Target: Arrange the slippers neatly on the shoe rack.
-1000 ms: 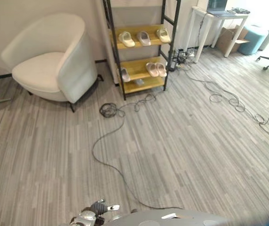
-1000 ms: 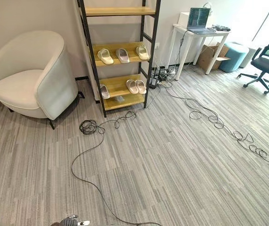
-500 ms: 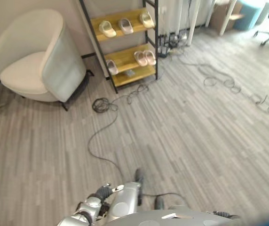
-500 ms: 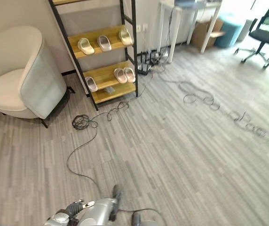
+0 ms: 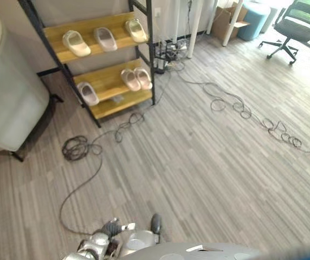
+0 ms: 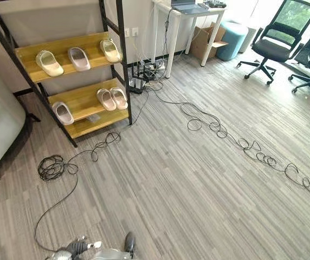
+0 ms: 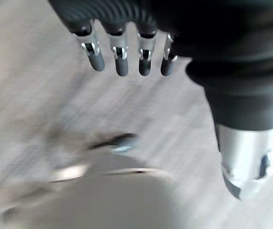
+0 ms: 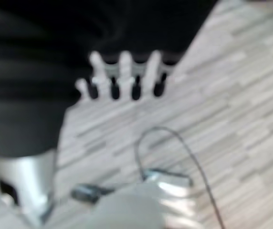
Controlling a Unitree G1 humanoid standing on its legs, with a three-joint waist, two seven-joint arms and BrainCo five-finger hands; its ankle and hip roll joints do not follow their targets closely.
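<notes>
Both my hands hang empty over the floor, left hand (image 7: pixel 127 52) and right hand (image 8: pixel 122 78) with fingers relaxed; slippers (image 6: pixel 111 98) sit on the shoe rack (image 6: pixel 84 116), well ahead.

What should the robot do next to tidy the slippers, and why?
Probably walk closer to the shoe rack first. It stands far across the floor, and both the left hand and the right hand are open and hold nothing. On the lower shelf one slipper lies apart from the pair, so that one likely wants straightening once in reach.
</notes>
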